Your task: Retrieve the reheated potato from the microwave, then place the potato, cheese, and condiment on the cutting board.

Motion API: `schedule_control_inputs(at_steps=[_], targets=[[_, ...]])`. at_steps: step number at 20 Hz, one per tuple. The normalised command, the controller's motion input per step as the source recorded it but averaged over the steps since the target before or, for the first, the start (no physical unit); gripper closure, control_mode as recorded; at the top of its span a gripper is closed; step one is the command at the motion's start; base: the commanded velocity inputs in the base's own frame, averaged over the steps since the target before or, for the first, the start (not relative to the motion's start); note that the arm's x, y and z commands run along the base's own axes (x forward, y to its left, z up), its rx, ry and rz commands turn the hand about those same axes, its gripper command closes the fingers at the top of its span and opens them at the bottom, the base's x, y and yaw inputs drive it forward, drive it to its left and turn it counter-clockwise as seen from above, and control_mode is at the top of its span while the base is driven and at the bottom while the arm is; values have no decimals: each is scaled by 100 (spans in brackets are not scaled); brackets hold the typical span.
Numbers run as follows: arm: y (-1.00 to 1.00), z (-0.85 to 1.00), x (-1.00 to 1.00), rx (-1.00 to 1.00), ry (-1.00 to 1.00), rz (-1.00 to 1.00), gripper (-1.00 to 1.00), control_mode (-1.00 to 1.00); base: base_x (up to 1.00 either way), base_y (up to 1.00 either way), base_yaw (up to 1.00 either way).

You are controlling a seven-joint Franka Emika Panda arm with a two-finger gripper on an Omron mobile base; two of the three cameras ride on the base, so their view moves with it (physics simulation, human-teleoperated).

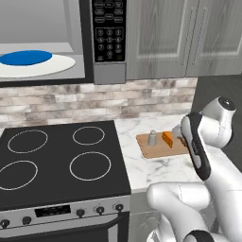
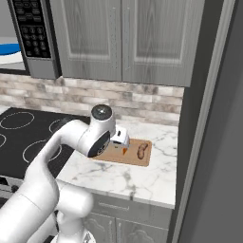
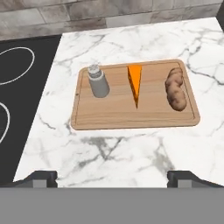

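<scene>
On the marble counter lies the wooden cutting board [image 3: 131,116] [image 1: 156,150] [image 2: 129,154]. Three things rest on it, all apart. The grey condiment shaker [image 3: 98,81] [image 1: 152,137] stands upright at its left, the orange cheese wedge [image 3: 136,84] [image 1: 168,138] [image 2: 124,151] lies in the middle, and the brown potato [image 3: 175,89] [image 2: 141,151] lies at its right. My gripper [image 3: 113,178] hovers open and empty above the counter, on the near side of the board. The microwave [image 1: 108,38] [image 2: 33,38] hangs up left, its inside showing.
A blue plate [image 1: 26,57] sits on the white turntable [image 1: 59,66] inside the microwave. The black cooktop [image 1: 56,156] lies left of the counter. Grey cabinets [image 2: 128,38] hang above the board, and a tall dark panel [image 2: 209,142] bounds the counter's right end.
</scene>
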Motion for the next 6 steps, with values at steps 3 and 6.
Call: schedule_control_inputs(at_steps=[3, 6], targets=[[23, 35, -57, 0, -2, 0, -100, -100, 0, 0, 0], [21, 28, -59, 0, -6, 0, -100, -100, 0, 0, 0]])
